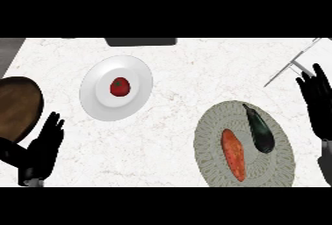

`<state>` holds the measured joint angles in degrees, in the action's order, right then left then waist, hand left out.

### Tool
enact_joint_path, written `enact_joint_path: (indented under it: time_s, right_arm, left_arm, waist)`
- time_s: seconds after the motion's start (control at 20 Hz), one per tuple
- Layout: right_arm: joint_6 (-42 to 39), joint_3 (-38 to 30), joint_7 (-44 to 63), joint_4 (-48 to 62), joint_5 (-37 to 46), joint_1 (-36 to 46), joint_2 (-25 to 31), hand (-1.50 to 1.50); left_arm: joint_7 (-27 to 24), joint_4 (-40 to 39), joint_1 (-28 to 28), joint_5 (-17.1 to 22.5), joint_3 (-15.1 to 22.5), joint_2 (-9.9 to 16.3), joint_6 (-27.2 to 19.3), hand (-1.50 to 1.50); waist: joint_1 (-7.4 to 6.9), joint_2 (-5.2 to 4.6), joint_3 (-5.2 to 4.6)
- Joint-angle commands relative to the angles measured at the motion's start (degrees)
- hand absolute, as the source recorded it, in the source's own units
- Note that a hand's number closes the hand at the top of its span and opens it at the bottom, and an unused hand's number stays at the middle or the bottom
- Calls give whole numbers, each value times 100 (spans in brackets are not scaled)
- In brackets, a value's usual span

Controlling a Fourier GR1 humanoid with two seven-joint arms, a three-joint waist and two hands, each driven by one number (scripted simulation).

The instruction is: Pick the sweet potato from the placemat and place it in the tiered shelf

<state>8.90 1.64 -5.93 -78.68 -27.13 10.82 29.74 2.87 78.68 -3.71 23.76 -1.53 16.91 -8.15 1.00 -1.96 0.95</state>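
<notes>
On the near-right round placemat point(214, 132): sweet potato point(234, 154), orange, lying flat with its long axis running near-far and tilted slightly, the far end a bit more to the left. A dark eggplant point(260, 128) sits just beside it to the right and farther back, roughly parallel; can't tell if they touch.

Right hand point(318, 105) is at the right edge, fingers straight and up, holding nothing. The potato lies to its left and nearer. Left hand point(45, 143) is at the near-left, open, fingers relaxed, well apart from the mat. Right hand is clearly the nearer one.

My read: pick not started. The approach likely has to close across the short axis, coming in past the eggplant.

Thin metal frame point(293, 62) at far right is probably the tiered shelf. White plate point(97, 94) with a tomato point(119, 86) and a wooden bowl point(16, 107) sit to the left, out of the path.
</notes>
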Motion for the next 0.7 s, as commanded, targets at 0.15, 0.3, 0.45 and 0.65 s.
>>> enact_joint_path:
  time_s: [0.15, 0.3, 0.45, 0.65]
  right_arm:
    - [-732, -564, -605, -308, 173, -618, 900, 150]
    - [-226, -224, -86, 363, 1761, -1081, 2184, 150]
    - [-493, -452, 181, 432, 774, -1415, 1381, 150]
    - [-1227, -556, -723, 204, 784, -1756, 1182, -150]
  left_arm:
    - [579, -147, 313, -453, 214, 387, -25, 0]
    - [597, 25, 97, -487, 398, 347, 64, 0]
    - [1075, 183, 122, -438, 521, 466, 283, 0]
    - [1221, -97, 575, -649, 564, 168, 129, 0]
  waist:
    - [56, 204, -92]
    - [157, 36, -182]
    - [-19, 203, -94]
    - [-48, 201, -95]
